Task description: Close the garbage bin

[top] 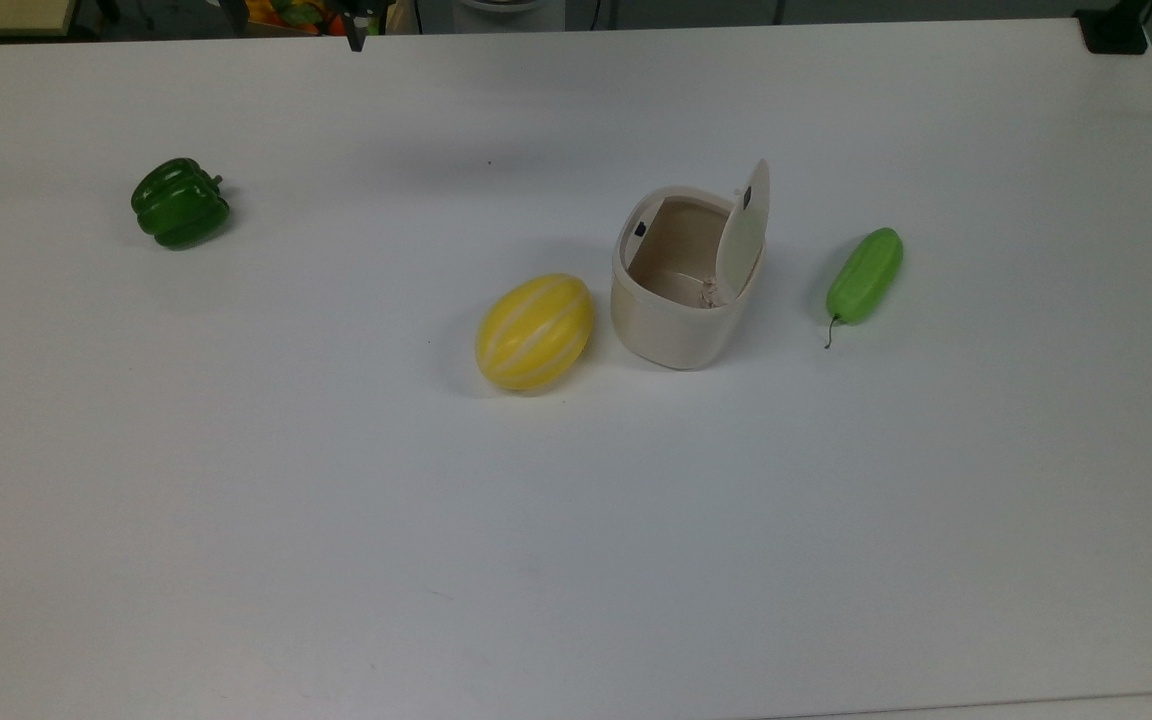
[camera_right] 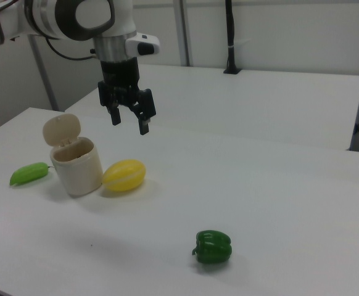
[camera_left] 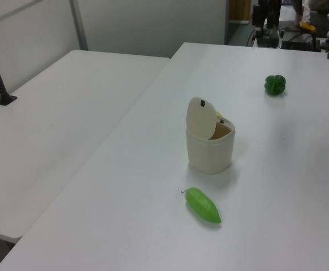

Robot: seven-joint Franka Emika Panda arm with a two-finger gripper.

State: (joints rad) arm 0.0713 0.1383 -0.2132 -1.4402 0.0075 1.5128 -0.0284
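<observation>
The garbage bin (top: 681, 300) is a cream-beige tub in the middle of the white table, and its hinged lid (top: 744, 235) stands raised, leaving the inside open to view. It also appears as the garbage bin (camera_left: 211, 148) and the garbage bin (camera_right: 76, 165). In the right view my gripper (camera_right: 129, 120) hangs open in the air, above and to the right of the bin and over the yellow melon (camera_right: 124, 175). Nothing is between its fingers. In the top view a dark fingertip (top: 357, 35) pokes in at the upper edge.
A yellow melon (top: 534, 331) lies just at the top view's left of the bin. A light green cucumber (top: 865, 275) lies on its other side. A dark green bell pepper (top: 180, 203) sits far off at the top view's left. A second white table (camera_left: 57, 113) adjoins.
</observation>
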